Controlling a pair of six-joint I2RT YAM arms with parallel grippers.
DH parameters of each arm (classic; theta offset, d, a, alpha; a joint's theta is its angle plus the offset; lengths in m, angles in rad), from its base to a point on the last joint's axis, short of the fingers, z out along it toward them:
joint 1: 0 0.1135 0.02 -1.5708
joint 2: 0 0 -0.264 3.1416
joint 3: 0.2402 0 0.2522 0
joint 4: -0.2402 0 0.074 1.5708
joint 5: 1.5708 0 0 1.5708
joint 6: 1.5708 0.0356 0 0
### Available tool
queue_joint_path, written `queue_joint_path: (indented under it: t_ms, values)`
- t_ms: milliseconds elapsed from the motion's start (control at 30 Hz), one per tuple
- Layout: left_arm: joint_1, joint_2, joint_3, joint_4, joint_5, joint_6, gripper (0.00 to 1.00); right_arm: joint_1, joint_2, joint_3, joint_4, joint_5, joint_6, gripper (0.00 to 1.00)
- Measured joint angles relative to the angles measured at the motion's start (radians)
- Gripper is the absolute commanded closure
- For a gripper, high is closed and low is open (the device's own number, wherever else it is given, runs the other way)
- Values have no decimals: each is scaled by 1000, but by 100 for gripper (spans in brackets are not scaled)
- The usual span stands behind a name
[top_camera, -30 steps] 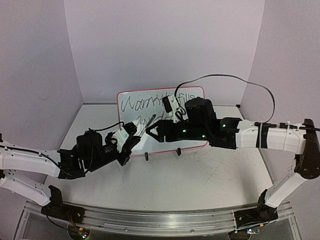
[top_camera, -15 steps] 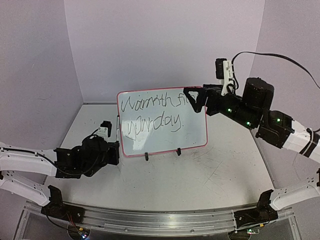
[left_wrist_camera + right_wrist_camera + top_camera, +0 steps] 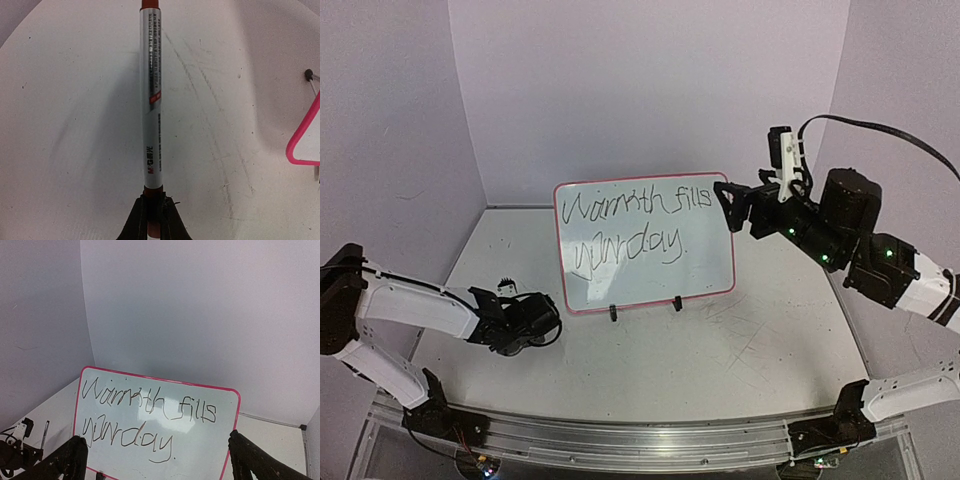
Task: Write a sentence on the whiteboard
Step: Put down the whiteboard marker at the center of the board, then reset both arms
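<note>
The left gripper [image 3: 152, 212] pinches a marker [image 3: 151, 100]. The right gripper [image 3: 726, 203] gapes wide beside the whiteboard [image 3: 710, 265] with its 2-line sentence [image 3: 630, 247].

sentence [image 3: 630, 228]: on the whiteboard [image 3: 712, 268]
marker [image 3: 151, 100]: in the left gripper [image 3: 154, 207], front-left of the whiteboard
right gripper [image 3: 732, 203]: right of the whiteboard
</note>
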State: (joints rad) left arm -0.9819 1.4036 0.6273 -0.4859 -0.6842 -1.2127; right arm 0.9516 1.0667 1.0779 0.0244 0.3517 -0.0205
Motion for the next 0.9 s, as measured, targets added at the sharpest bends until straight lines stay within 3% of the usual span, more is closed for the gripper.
queue_joint_path:
  t_ms: [267,433,533,600,767,900]
  values:
    - [17,104,58,-3,83,9,78,0,-60,-43,19,49,-18,2]
    - [21,92,63,-9,91,31,48,0,-63,-45,20,84,-32,2]
    - [25,11,73,-21,90,74,24,0,-76,-45,20,118,-54,2]
    - [27,-71,95,-34,89,129,14,0,-92,-45,20,143,-72,2]
    - [28,-303,221,-46,53,304,9,0,-145,-38,19,190,-126,2]
    - [28,-426,385,22,36,561,9,0,-181,-2,20,218,-169,2]
